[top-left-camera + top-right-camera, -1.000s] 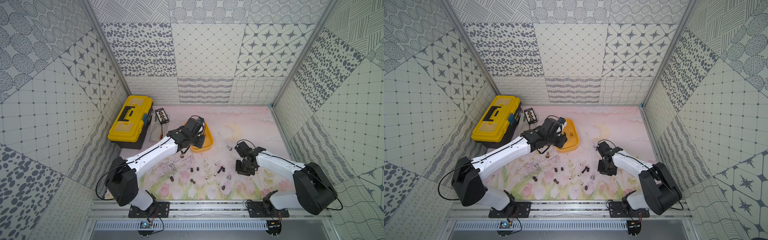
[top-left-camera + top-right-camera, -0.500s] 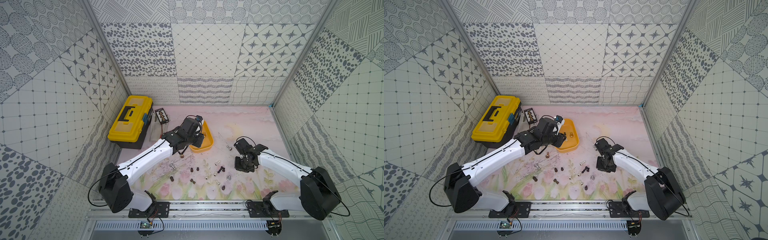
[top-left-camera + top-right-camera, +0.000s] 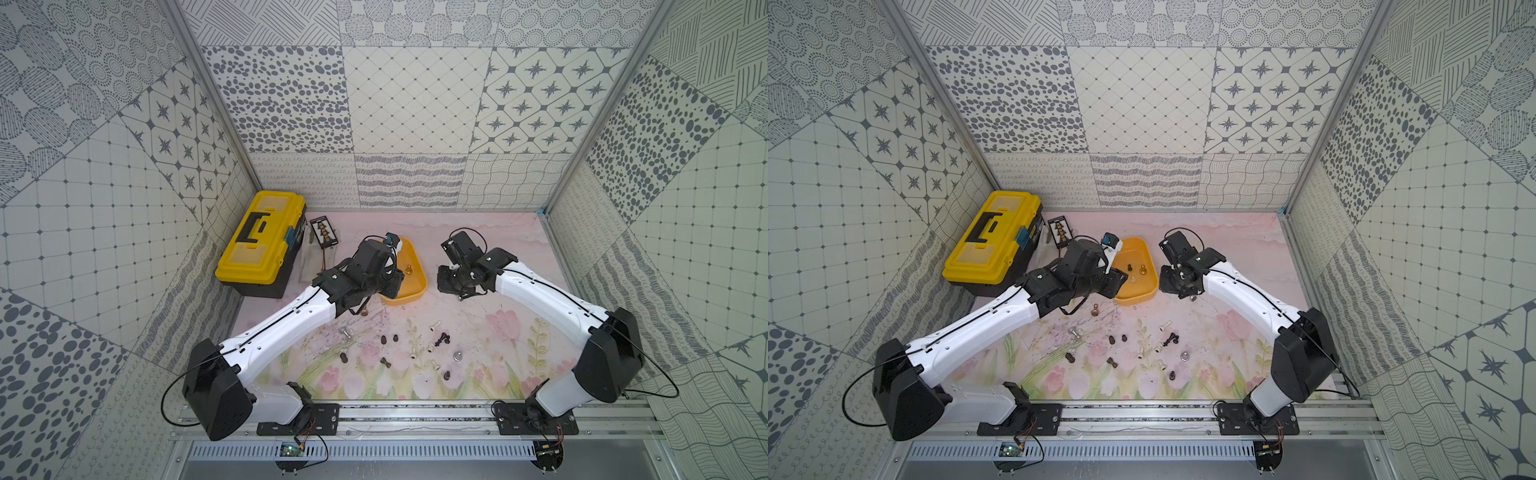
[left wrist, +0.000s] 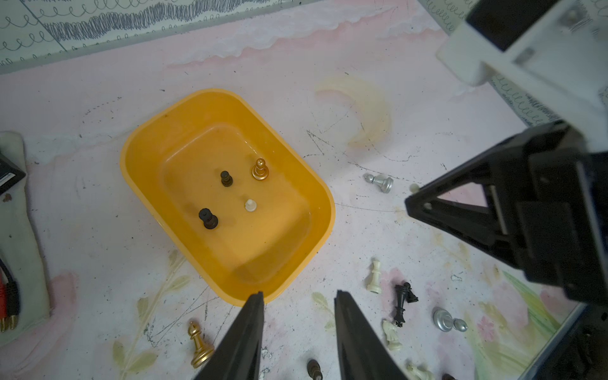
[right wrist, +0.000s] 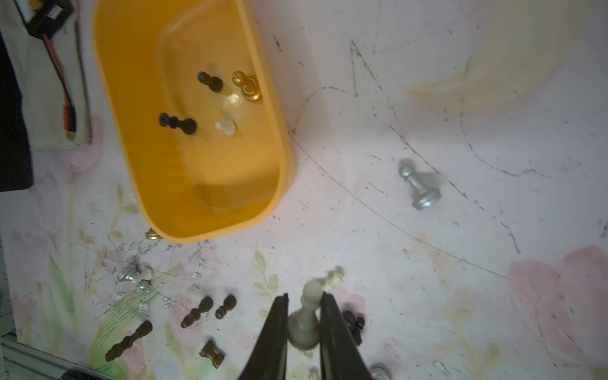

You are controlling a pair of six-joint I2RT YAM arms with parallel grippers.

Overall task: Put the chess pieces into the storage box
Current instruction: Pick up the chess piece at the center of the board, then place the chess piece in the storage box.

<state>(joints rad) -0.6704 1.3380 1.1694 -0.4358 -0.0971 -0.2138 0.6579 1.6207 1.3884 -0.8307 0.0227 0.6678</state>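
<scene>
Pink flowered table (image 5: 460, 98) is seen below; the right jaws are clamped on a cream chess piece (image 5: 306, 316) near the storage box (image 5: 184, 184), the left jaws apart and empty. The piece should be carried over the rim and released low. Since a second ago, the right arm was brought closer to the box

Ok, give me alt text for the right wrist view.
The right gripper pinches a pale chess piece over the floral mat. Beyond it sits the orange storage box holding four pieces: two dark, one gold, one white. A silver pawn and several dark pieces lie loose on the mat.
</scene>
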